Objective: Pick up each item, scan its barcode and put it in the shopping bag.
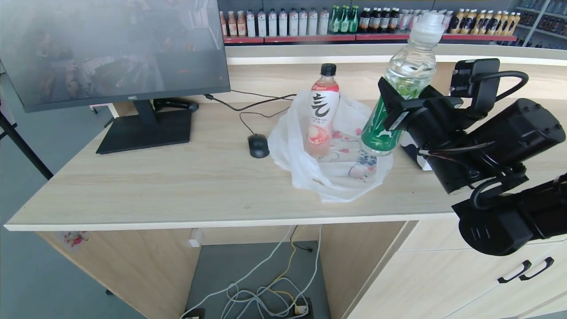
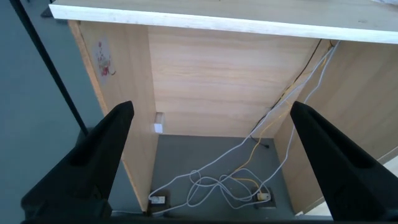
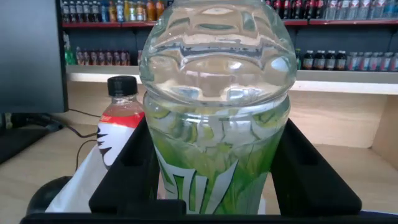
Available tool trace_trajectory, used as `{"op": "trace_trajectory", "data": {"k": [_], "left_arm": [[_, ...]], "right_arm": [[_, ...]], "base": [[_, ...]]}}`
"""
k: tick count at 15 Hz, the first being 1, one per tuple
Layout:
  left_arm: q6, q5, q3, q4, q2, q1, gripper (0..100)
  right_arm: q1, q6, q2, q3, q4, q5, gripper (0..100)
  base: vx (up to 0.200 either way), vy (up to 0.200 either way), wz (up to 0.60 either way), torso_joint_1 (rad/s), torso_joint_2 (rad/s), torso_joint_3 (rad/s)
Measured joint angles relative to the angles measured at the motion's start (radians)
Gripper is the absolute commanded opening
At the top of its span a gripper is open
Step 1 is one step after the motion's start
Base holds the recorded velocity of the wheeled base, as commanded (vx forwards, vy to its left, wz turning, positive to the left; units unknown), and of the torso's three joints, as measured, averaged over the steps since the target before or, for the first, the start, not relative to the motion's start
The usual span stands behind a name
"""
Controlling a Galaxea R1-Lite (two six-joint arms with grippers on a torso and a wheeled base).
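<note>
My right claw (image 1: 392,108) clenched the green-labelled bottle (image 1: 401,84), tilted above the shopping bag (image 1: 336,177); the pink bottle (image 1: 322,115) stood inside it; bagging seemed the step in hand; next I would need to lower mine clear of the pink one, then let go; my left claw (image 2: 211,115) hung spread, holding nothing.

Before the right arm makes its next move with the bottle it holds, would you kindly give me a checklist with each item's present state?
1. Grip: right hand is shut on the green-labelled bottle: ok.
2. Bottle sealed: its white cap is on: ok.
3. Bottle upright: it leans a little in the hand: not ok.
4. Barcode scanned: cannot tell.
5. Shopping bag ready: it lies slumped open on the counter, with the pink bottle standing in it: ok.
6. Left hand out of the way: it is open, in front of the counter's edge: ok.
</note>
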Motion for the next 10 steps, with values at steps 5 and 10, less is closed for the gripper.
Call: {"op": "trace_trajectory", "data": {"k": [5, 10], "left_arm": [[0.000, 0.000, 0.000, 0.000, 0.000, -0.001, 100], [0.000, 0.000, 0.000, 0.000, 0.000, -0.001, 100]], "right_arm": [[0.025, -0.005, -0.001, -0.045, 0.149, 0.002, 0], [0.024, -0.005, 0.010, -0.173, 0.321, 0.002, 0]], "base": [[0.000, 0.000, 0.00, 0.000, 0.00, 0.000], [0.000, 0.000, 0.00, 0.000, 0.00, 0.000]]}}
